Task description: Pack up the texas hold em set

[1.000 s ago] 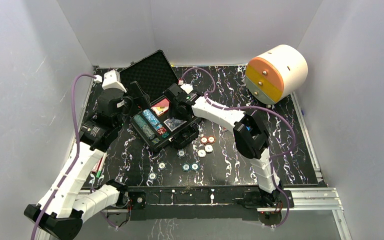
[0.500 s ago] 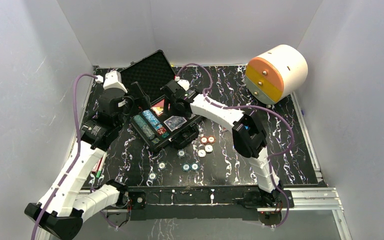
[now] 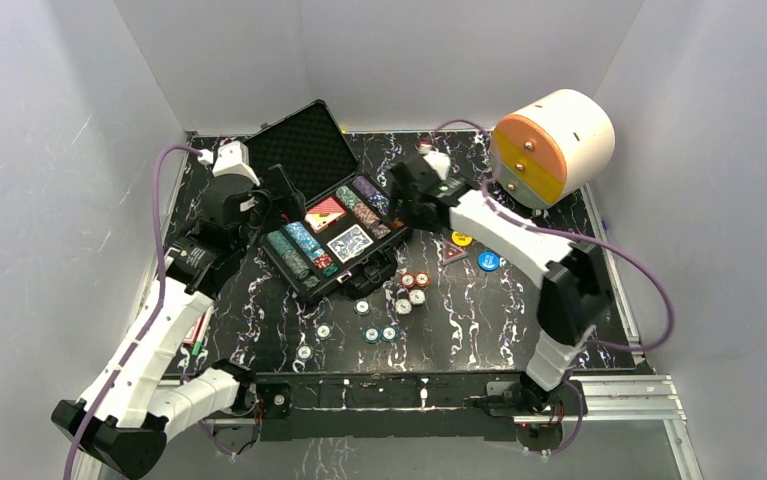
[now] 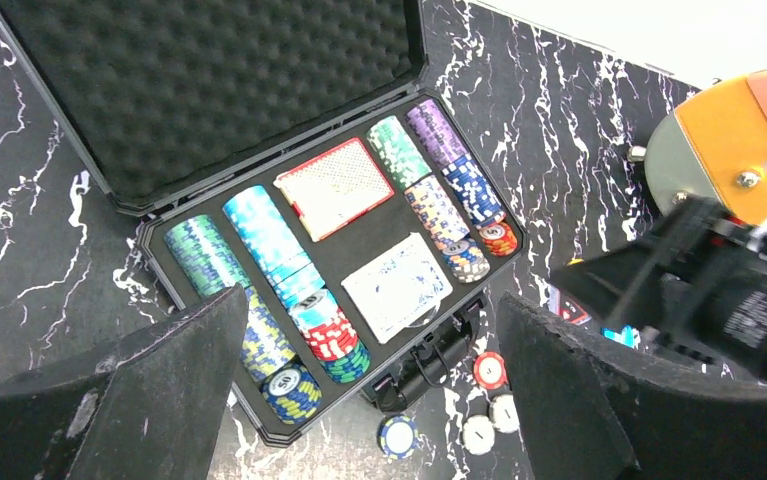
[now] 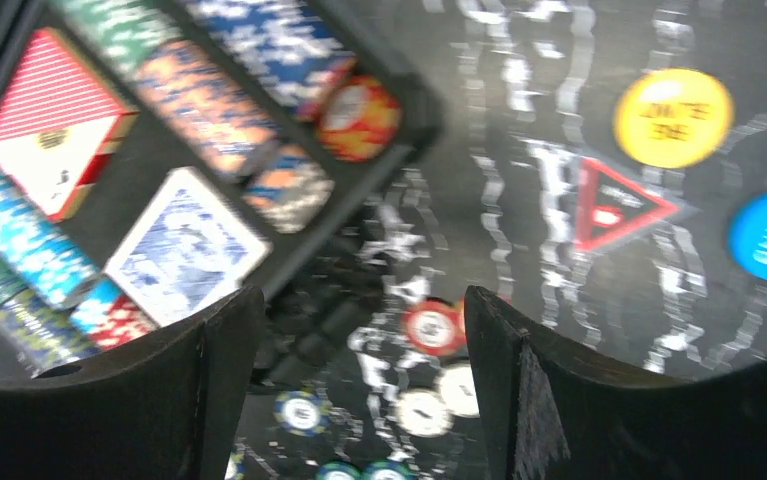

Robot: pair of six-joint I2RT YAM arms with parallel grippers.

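Hovering above case [image 4: 209, 90] | left pincer [image 4: 371, 300] apart, empty | right pincer [image 5: 359, 295] apart, arm outstretched beside case

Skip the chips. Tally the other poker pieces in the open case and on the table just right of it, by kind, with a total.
Rectangular card decks, one red-backed and one blue-patterned, in the case: 2
Round flat buttons, one yellow and one blue, on the table: 2
Red triangular marker, on the table: 1
Total: 5

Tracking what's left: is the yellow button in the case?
No, the yellow button lies on the table outside the case.
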